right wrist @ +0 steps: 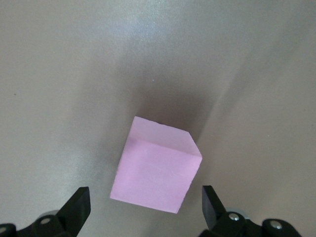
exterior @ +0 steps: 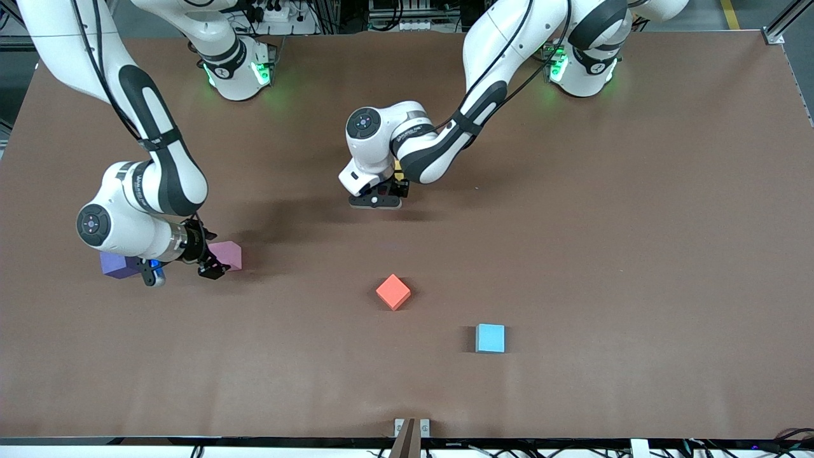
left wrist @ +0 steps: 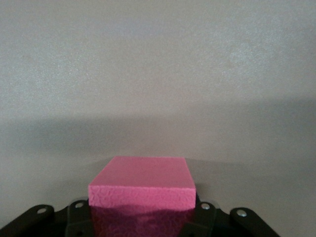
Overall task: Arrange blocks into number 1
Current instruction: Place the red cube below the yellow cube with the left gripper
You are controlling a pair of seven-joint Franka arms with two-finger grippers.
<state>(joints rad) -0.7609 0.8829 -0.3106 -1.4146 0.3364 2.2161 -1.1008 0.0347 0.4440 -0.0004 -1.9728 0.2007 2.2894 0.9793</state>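
Showing matte, foam-like pink cube [right wrist: 155, 170], perhaps grainy.

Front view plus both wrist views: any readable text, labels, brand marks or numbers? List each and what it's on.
Left arm: small dark print on the white forearm shell, too small to read.
Right arm: a line of print on the white wrist shell, too blurred to read.
Blocks, namely hot pink block, pale pink block, red block, blue block, purple block: no markings.
Table: no text.
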